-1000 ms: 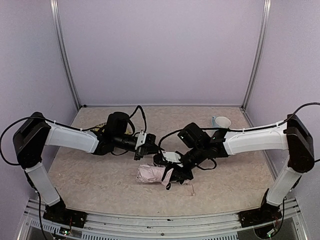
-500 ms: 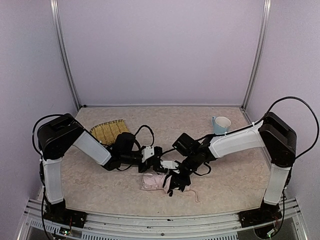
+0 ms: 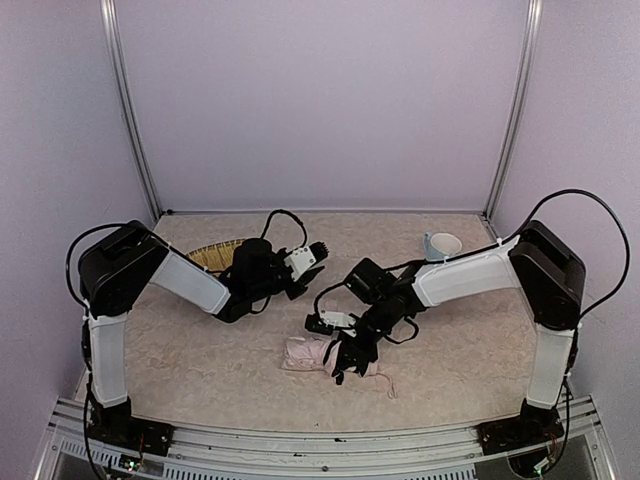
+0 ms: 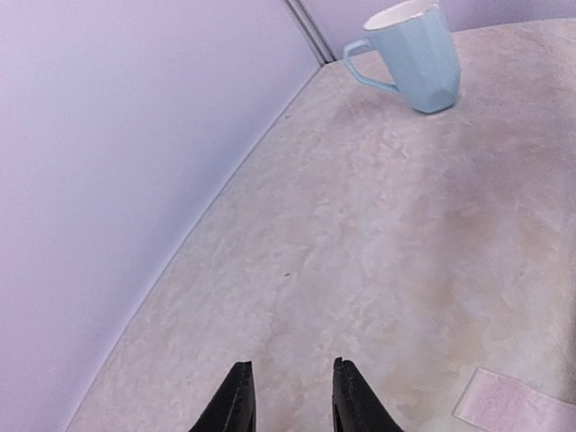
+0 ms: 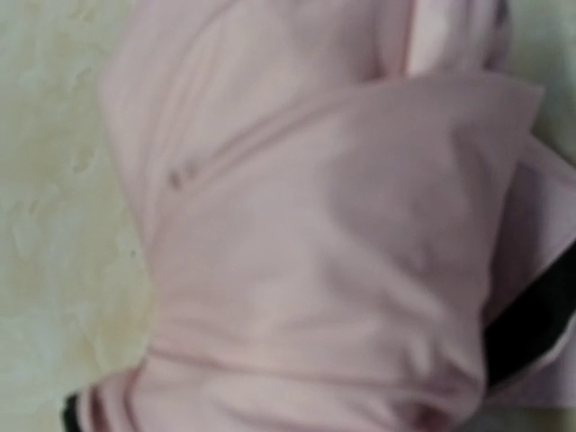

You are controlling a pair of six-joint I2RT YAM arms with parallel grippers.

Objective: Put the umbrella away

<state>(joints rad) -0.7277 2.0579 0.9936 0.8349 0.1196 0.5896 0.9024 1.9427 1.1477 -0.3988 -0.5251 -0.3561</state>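
While the umbrella [image 3: 308, 352] lies as a loose pink bundle low in the centre of the top view, flat on the table [image 3: 480, 350], the right gripper [image 3: 347, 352] sits down on its right end. Its wrist view is filled with pink fabric and a sliver of black lining, with no fingers visible, so I cannot tell whether it is clamping the cloth or only pressing on it. Further back, the left gripper [image 3: 312, 256] is raised clear, its jaws slightly apart and empty. Beyond lie a woven tray [image 3: 212, 256] at left and a mug [image 3: 443, 243] at right. The step looks like gathering the folds. Next, the left arm likely needs to come down and help secure the bundle.
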